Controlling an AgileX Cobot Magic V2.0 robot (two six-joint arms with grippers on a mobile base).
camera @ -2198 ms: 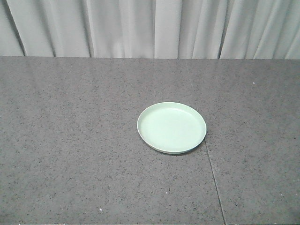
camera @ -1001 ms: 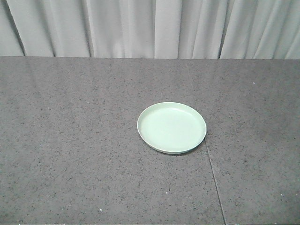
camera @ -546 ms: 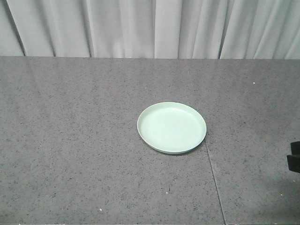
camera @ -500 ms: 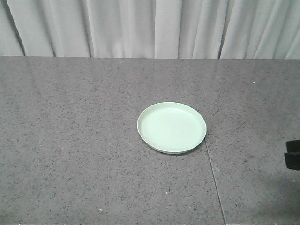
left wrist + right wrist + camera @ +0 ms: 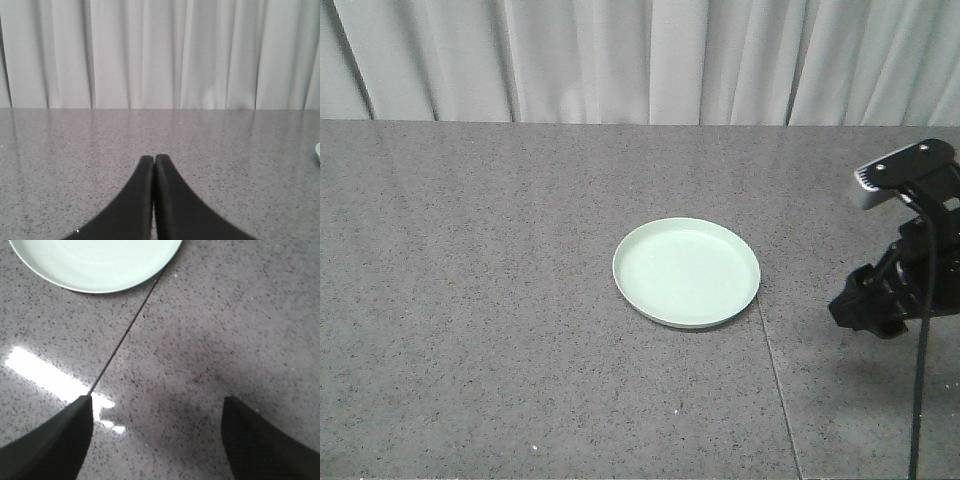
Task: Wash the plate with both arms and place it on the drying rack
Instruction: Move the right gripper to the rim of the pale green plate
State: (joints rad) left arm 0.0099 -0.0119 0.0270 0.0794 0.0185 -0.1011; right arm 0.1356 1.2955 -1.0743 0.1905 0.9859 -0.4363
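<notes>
My right gripper [image 5: 156, 400] spread wide above grey counter [image 5: 470, 300], near plate [image 5: 686, 272], not touching it. My left gripper [image 5: 153, 160] pressed together on nothing, facing curtain [image 5: 150, 50].

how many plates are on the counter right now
1. The plate lies flat near the middle of the grey counter, just left of the seam. Its edge also shows at the top of the right wrist view. No other plate is visible.

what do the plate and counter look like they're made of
The plate: probably plastic or melamine, though glazed ceramic is possible; even pale mint, smooth with a soft sheen. The counter: speckled grey stone or stone-look composite, polished, since it reflects a bright light patch.
</notes>
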